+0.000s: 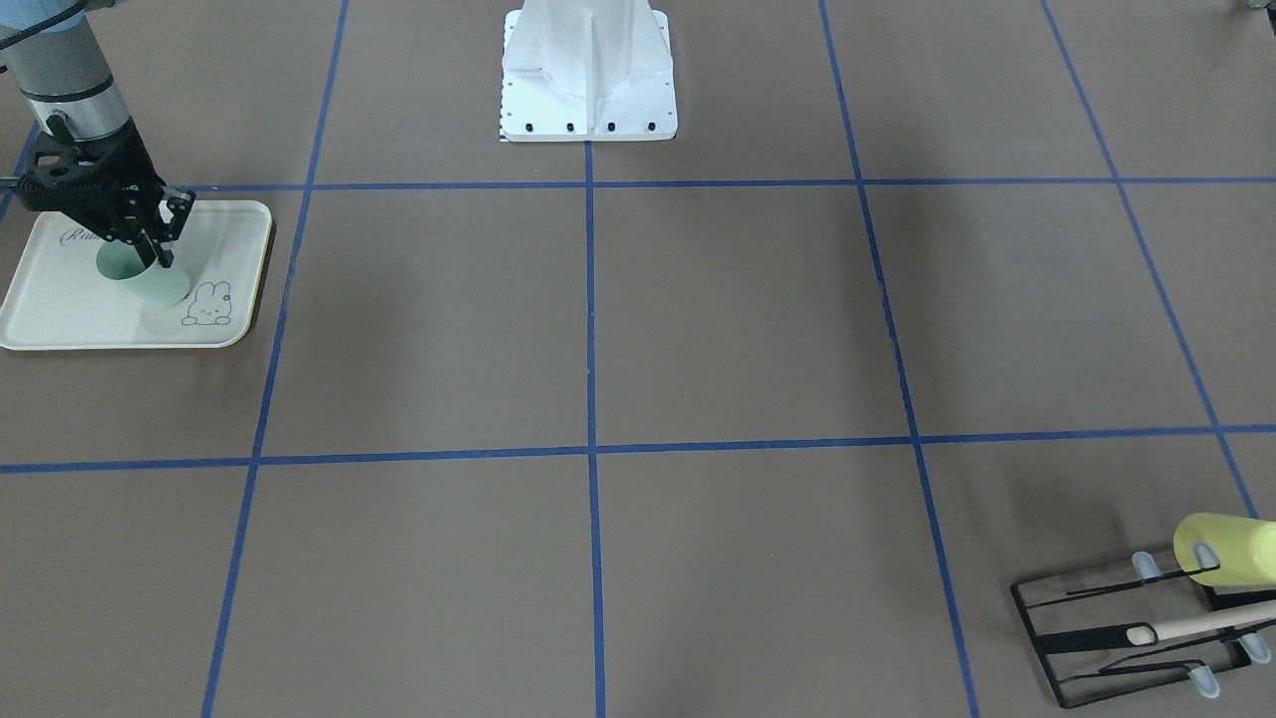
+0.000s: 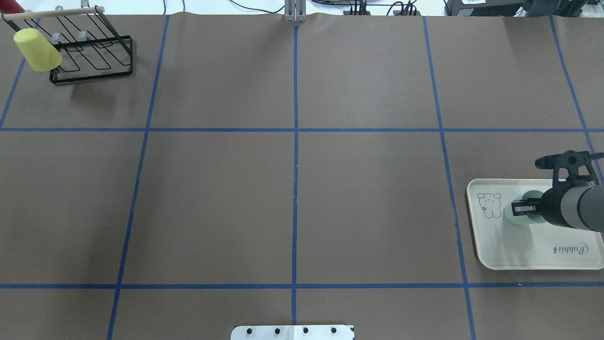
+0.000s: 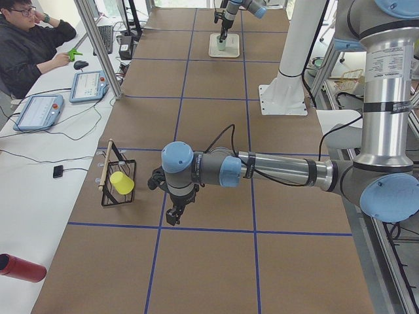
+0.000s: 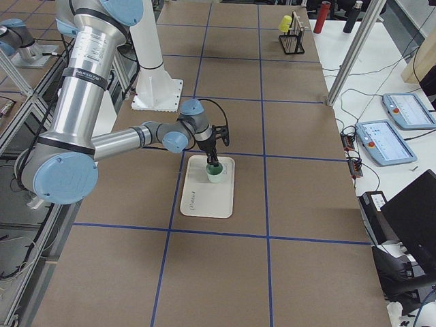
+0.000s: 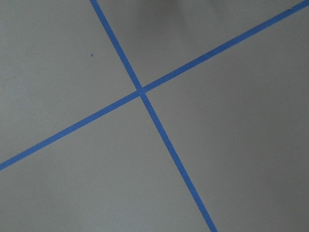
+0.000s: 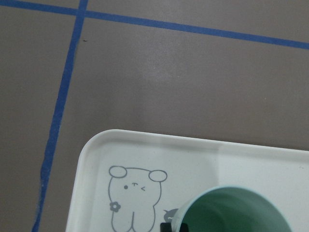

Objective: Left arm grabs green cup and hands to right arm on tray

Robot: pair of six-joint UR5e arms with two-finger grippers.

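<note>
My right gripper [image 1: 158, 261] pinches the rim of the green cup [image 1: 155, 286], a pale mint tumbler standing upright, mouth up, on the cream-white tray [image 1: 60, 314] just beside its rabbit drawing [image 1: 206, 304]. The tray lies flat, its "Rabbit" script along the edge nearer my base. Well apart, my left arm [image 3: 275, 169] stretches out level, the left gripper [image 3: 173, 214] pointing down, empty, whether open or closed unreadable

You have two arms here: one left arm [image 3: 281, 170] and one right arm [image 4: 122, 139]. You have two cups: one green cup [image 1: 159, 284] on the single tray [image 1: 60, 309], and one yellow cup [image 2: 37, 49] on the single wire rack [image 2: 92, 75], well apart from that tray.
</note>
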